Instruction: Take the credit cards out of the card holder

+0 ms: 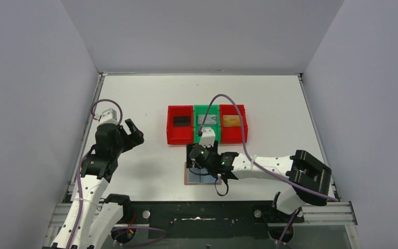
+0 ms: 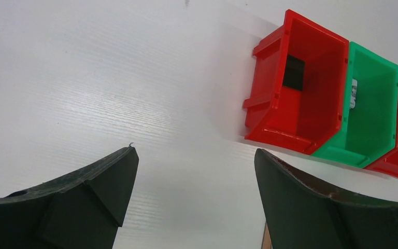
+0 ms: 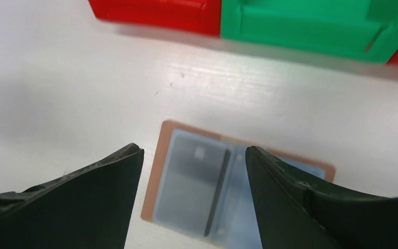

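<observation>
- The card holder [image 3: 197, 192] lies open and flat on the counter [image 1: 134, 93], pale blue pockets up, just in front of the bins.
- The right gripper [image 3: 193, 150] hangs directly over it with its jaws spread wide and nothing between them. The left pocket and the fold sit in the gap.
- The holder's long side runs left to right, in line with the jaw opening. Its dark fold runs near to far, across that line.
- Each bin holds one card: the black card [image 1: 180, 121], the silver-grey card [image 1: 205, 120] and the gold-orange card [image 1: 231, 120].
- The view is too blurred to tell whether a card remains in the pockets.
- The left gripper [image 2: 195, 151], also wide and empty, hovers over bare counter well to the left, so the right arm is the nearer one by far.
</observation>
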`<action>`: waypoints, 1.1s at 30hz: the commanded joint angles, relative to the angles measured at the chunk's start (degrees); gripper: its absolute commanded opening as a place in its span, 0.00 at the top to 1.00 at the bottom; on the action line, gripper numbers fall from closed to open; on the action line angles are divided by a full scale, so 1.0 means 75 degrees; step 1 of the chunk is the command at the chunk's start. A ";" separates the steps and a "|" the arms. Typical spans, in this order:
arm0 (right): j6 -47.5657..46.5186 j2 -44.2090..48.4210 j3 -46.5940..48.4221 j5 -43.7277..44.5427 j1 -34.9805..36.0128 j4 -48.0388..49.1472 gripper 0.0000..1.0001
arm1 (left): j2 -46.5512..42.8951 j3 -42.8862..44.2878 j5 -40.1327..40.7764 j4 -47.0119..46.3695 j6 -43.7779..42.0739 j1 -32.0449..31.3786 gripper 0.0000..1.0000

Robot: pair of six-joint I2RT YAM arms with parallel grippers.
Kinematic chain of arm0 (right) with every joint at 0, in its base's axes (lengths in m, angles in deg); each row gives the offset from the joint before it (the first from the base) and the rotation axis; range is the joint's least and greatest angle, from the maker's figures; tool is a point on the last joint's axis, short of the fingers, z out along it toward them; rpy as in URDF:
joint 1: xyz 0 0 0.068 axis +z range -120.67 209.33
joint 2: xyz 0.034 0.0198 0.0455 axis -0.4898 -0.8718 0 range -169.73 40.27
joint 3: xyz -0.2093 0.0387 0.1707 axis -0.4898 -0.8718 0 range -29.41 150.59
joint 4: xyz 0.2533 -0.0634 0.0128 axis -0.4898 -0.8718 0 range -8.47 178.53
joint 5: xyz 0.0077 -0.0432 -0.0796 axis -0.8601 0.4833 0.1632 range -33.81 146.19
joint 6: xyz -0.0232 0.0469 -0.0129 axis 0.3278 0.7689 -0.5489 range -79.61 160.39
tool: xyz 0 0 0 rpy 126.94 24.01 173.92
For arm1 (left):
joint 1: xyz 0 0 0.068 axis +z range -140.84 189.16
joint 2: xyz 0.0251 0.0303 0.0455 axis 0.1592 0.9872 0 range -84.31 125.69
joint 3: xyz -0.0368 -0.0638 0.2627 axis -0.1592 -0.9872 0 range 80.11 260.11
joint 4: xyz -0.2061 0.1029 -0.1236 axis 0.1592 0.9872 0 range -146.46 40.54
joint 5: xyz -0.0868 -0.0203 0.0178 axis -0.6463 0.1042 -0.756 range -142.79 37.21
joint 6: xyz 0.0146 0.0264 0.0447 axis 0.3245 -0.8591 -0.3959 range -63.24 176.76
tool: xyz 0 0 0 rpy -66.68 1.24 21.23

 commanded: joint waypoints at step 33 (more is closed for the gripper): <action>0.3735 -0.2079 0.1130 0.2158 0.1758 -0.2284 0.66 | 0.0118 0.0029 -0.0087 -0.0375 -0.0151 0.0026 0.16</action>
